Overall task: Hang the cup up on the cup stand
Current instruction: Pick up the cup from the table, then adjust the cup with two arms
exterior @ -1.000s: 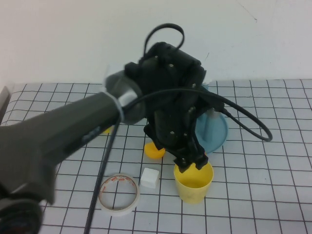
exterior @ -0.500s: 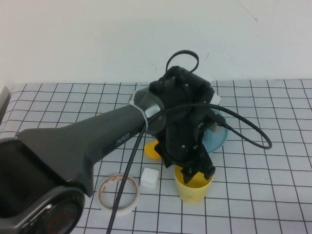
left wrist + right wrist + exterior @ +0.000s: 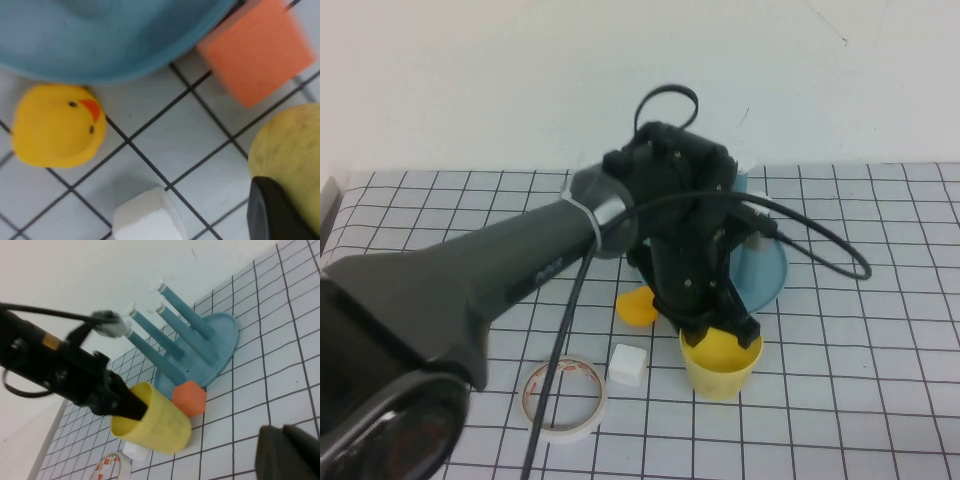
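Observation:
The pale-yellow cup (image 3: pixel 720 368) stands upright on the grid mat, just in front of the blue cup stand (image 3: pixel 770 275). My left gripper (image 3: pixel 722 338) is at the cup's far rim, one finger inside and one outside, shut on the wall. The left wrist view shows the outer finger (image 3: pixel 280 210) pressed against the cup (image 3: pixel 292 150). In the right wrist view the cup (image 3: pixel 155 422) lies before the stand (image 3: pixel 220 347), whose white-capped posts (image 3: pixel 172 347) are bare. My right gripper (image 3: pixel 278 429) is shut and empty, high over the mat, away from the cup.
A yellow rubber duck (image 3: pixel 638 308) sits left of the cup. A white cube (image 3: pixel 627 364) and a tape roll (image 3: pixel 565 397) lie further left. An orange block (image 3: pixel 189 397) sits between cup and stand. The left arm's cable (image 3: pixel 820 250) loops over the dish.
My left gripper has come down and turned, closing on the cup's rim. The cup has shifted slightly toward the stand.

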You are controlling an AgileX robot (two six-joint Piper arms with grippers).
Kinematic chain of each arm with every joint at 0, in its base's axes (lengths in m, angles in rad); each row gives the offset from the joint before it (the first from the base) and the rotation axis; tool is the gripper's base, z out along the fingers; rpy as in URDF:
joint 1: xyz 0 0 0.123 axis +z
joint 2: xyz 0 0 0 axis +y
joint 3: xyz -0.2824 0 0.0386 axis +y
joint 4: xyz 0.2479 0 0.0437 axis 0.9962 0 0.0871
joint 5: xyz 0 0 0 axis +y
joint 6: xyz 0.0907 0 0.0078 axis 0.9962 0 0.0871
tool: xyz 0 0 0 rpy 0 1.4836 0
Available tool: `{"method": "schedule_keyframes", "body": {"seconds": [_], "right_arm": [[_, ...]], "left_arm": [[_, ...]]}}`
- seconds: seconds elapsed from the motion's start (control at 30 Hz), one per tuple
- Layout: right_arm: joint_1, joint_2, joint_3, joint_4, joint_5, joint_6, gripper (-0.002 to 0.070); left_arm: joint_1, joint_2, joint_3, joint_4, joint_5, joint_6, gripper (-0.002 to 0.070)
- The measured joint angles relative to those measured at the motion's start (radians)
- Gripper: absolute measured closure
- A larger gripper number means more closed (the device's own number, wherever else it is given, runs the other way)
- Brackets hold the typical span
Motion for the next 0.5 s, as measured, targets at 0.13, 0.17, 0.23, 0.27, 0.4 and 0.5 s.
{"method": "schedule_keyframes", "body": {"seconds": [0.13, 0.17, 0.23, 0.27, 0.4, 0.5], "right_arm": [[0.000, 0.000, 0.000, 0.000, 0.002, 0.000, 0.0678], [0.000, 0.000, 0.000, 0.000, 0.004, 0.000, 0.0678], [0.000, 0.000, 0.000, 0.000, 0.007, 0.000, 0.0678], [0.000, 0.000, 0.000, 0.000, 0.009, 0.000, 0.0678], [0.000, 0.000, 0.000, 0.010, 0.018, 0.000, 0.0678], [0.000, 0.000, 0.000, 0.032, 0.049, 0.000, 0.0678]], "left_arm": [[0.000, -0.089, 0.000, -0.005, -0.005, 0.047, 0.0669], [0.000, -0.112, 0.000, -0.005, -0.005, 0.061, 0.0669], [0.000, -0.184, 0.032, -0.007, -0.028, 0.094, 0.0669], [0.000, -0.226, 0.061, -0.010, -0.047, 0.109, 0.0669], [0.000, -0.411, 0.243, -0.029, -0.196, 0.138, 0.0669], [0.000, -0.556, 0.451, -0.036, -0.386, 0.147, 0.0669]]}}
